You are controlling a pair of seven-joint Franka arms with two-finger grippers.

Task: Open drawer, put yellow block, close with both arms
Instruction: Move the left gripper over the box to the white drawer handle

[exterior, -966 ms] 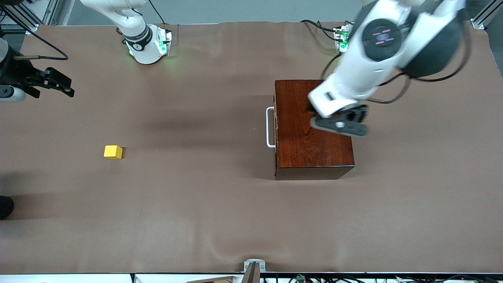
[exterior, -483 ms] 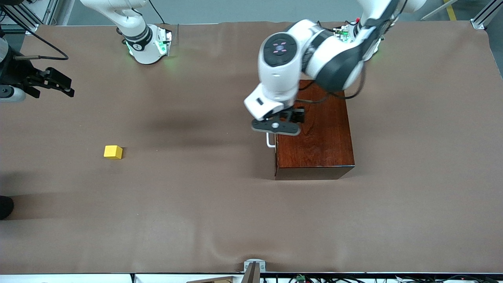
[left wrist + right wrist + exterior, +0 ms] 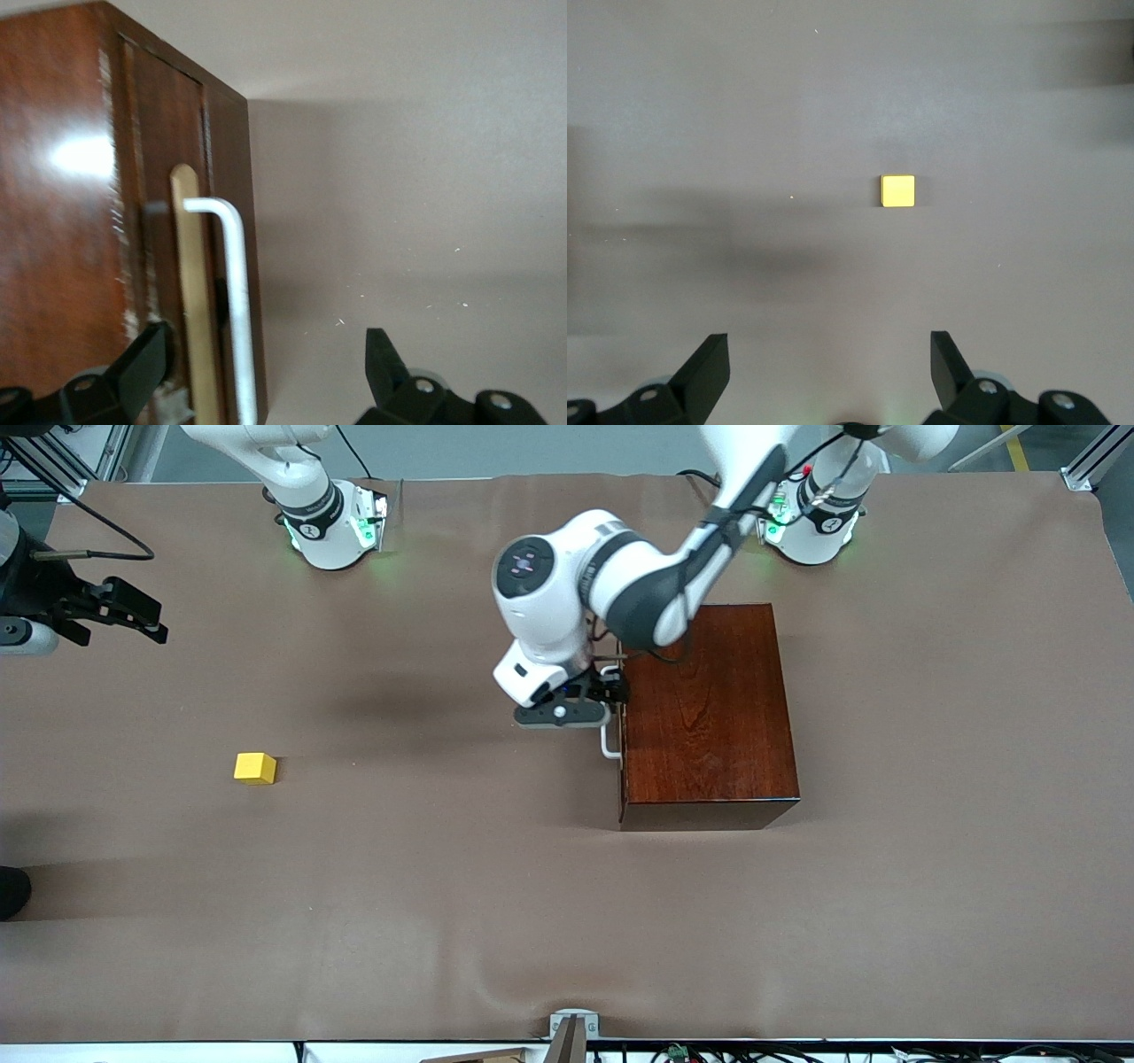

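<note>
The left hand (image 3: pixel 261 376) hangs spread wide around the drawer's (image 3: pixel 164 266) white handle (image 3: pixel 237 301), seemingly lined up to pull. The right hand (image 3: pixel 828 376) waits open above the yellow block (image 3: pixel 255 768).

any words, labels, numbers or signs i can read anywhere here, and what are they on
No readable text in any view.
Left arm: a round dark disc on one joint bears small pinkish marks, too small to read.
Right arm base: a dark band bears a small white mark, too small to read.
Wooden box, white handle, yellow block and brown table cover: no writing on any.
</note>
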